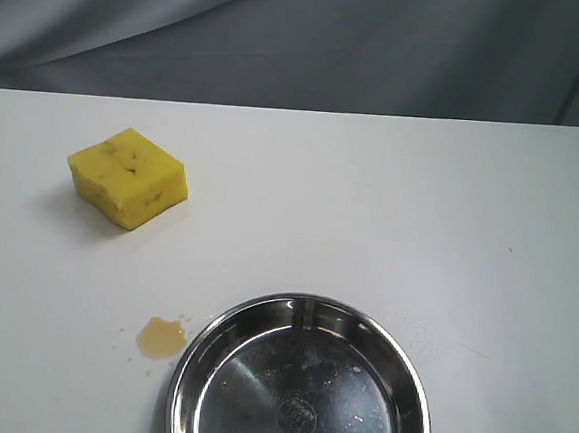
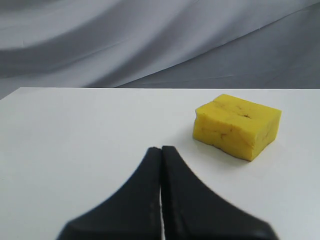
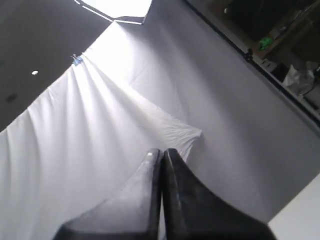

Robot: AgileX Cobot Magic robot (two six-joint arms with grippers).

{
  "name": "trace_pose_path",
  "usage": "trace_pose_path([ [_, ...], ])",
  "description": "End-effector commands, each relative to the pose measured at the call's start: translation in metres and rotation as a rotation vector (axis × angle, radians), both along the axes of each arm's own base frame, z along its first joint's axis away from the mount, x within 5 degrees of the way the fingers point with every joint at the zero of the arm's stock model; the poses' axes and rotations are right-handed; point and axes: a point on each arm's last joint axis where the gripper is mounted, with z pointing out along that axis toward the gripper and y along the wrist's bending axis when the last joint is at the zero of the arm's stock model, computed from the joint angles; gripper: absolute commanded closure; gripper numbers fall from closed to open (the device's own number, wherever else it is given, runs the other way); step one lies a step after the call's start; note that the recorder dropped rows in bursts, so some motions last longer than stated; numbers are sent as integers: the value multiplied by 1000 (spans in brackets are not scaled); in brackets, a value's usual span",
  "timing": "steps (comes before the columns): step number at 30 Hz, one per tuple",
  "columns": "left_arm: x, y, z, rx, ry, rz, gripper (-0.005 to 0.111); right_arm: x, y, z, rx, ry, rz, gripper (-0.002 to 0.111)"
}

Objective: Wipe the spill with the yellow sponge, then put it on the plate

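The left gripper (image 2: 161,150) and right gripper (image 3: 161,151) were both pressed closed, empty. The right had to open wide before straddling the thick yellow foam sponge (image 1: 129,177) near the white table's (image 1: 420,217) far-left corner.

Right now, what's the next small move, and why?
Probably open the right gripper and ease it toward the yellow sponge: its jaws are shut and empty, the sponge lies untouched, and the spill beside the plate is not yet wiped. The right gripper points at the backdrop.

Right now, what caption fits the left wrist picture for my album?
Shut black left gripper faces a speckled yellow foam sponge on the white table.
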Motion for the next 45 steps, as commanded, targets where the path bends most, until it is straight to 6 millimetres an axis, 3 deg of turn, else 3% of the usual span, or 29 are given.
trace_pose_path([
  [1,0,0,-1,-2,-1,2,107,-7,12,41,-256,100,43,108],
  [5,0,0,-1,-2,-1,2,107,21,18,78,-431,337,137,108],
  [9,0,0,-1,-2,-1,2,107,77,39,94,-714,637,364,108],
  [13,0,0,-1,-2,-1,2,107,120,67,100,-894,700,512,108],
  [14,0,0,-1,-2,-1,2,107,143,85,98,-983,733,594,108],
  [19,0,0,-1,-2,-1,2,107,189,143,84,-1221,800,817,108],
  [23,0,0,-1,-2,-1,2,107,222,188,72,-1291,880,956,108],
  [28,0,0,-1,-2,-1,2,107,264,245,43,-1368,1059,1141,108],
  [33,0,0,-1,-2,-1,2,107,301,289,25,-1390,1165,1231,106],
  [39,0,0,-1,-2,-1,2,107,341,329,5,-1322,1099,1221,80],
  [45,0,0,-1,-2,-1,2,107,365,363,-21,-1046,975,1248,52],
])
